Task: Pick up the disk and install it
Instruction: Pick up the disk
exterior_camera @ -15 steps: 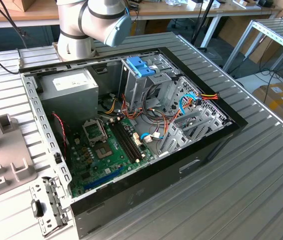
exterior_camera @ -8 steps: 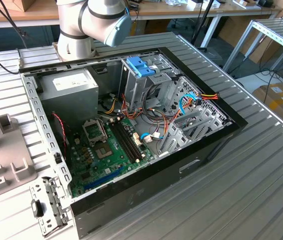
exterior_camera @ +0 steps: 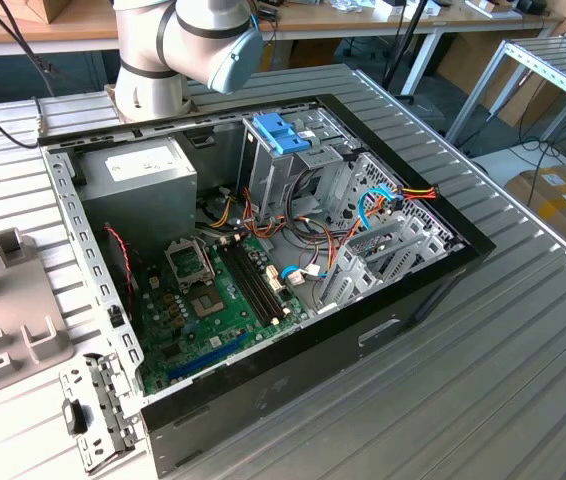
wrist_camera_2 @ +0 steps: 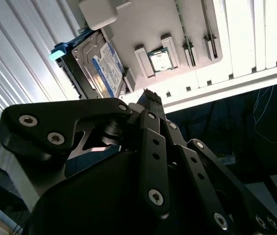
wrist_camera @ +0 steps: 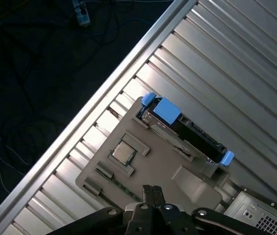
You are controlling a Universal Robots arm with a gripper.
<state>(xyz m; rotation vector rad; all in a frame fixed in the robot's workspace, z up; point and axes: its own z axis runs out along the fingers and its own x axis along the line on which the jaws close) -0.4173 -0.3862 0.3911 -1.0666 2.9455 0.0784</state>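
The disk [wrist_camera: 185, 131] stands on its edge in a slot of a light grey holder [wrist_camera: 150, 171], with blue plastic pieces at both ends. In the second wrist view the disk [wrist_camera_2: 105, 68] shows its white label with a blue band. My gripper [wrist_camera: 151, 188] hangs above the holder, apart from the disk, its black fingertips [wrist_camera_2: 150, 94] shut together with nothing between them. In the exterior view, part of the holder [exterior_camera: 3, 300] lies at the left edge, beside the open computer case [exterior_camera: 393, 300].
A small square chip [wrist_camera: 123, 153] sits in a recess of the holder. Inside the case are a drive cage with a light-blue top [exterior_camera: 283, 135], a grey power supply [exterior_camera: 148, 175] and a green board [exterior_camera: 213, 300]. The ribbed table's edge [wrist_camera: 104, 98] runs close to the holder.
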